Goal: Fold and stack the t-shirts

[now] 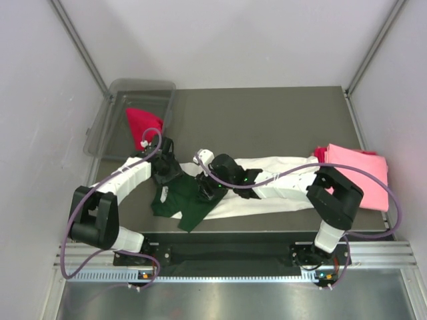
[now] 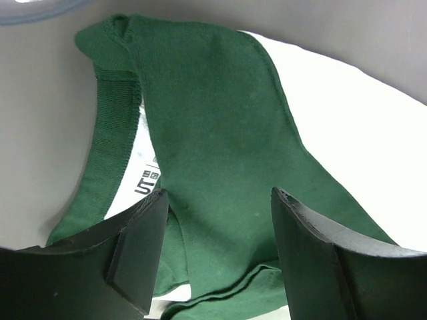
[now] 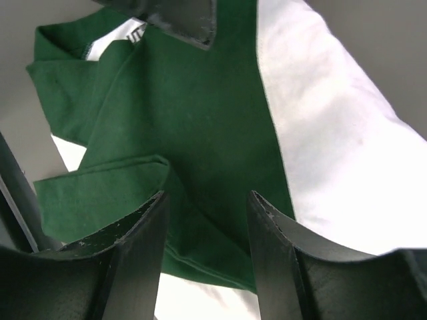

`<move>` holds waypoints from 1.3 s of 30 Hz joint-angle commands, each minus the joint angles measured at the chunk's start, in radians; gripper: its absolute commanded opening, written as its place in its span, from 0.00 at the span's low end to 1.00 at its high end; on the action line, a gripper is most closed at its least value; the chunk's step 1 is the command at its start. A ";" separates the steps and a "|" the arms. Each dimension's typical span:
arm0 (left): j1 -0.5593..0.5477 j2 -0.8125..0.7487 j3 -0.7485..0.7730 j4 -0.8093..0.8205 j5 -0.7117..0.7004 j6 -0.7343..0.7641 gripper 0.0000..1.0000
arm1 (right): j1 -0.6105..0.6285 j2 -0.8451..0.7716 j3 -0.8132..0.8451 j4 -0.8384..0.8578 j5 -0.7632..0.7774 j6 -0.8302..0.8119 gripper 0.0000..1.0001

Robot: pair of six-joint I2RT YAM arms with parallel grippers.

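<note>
Now, at the white-and-green t-shirt: spread left-right along the near side of the table, green shoulder end to the left, white body to the right. Bunched and creased at the green end, w/ the neck label showing in the left wrist view.

Re left gripper: arm reaching in from the near-left base, forearm angled far-right, wrist tipped down over the green collar area. Fingers apart, green cloth lying btwn them; cannot tell whether tips touch it.

Re right gripper: elbow bent up at near right, forearm stretched leftward low over the white body, ending just beside the left gripper. Fingers apart too, w/ a raised green fold running into the gap, not pinched.

Elsewhere: pink t-shirt folded flat at the right edge of the table, atop a red t-shirt peeking out on its far-left side. Also a second red t-shirt, crumpled in the clear bin at the far-left corner, close to the left gripper.
</note>
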 commanded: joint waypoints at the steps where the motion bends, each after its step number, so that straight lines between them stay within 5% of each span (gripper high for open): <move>1: 0.002 0.000 0.011 0.004 0.011 -0.013 0.68 | 0.038 0.015 0.042 0.063 0.043 -0.059 0.50; 39: 0.002 0.206 -0.034 0.017 -0.103 -0.041 0.66 | 0.096 -0.031 -0.079 0.166 0.006 -0.047 0.52</move>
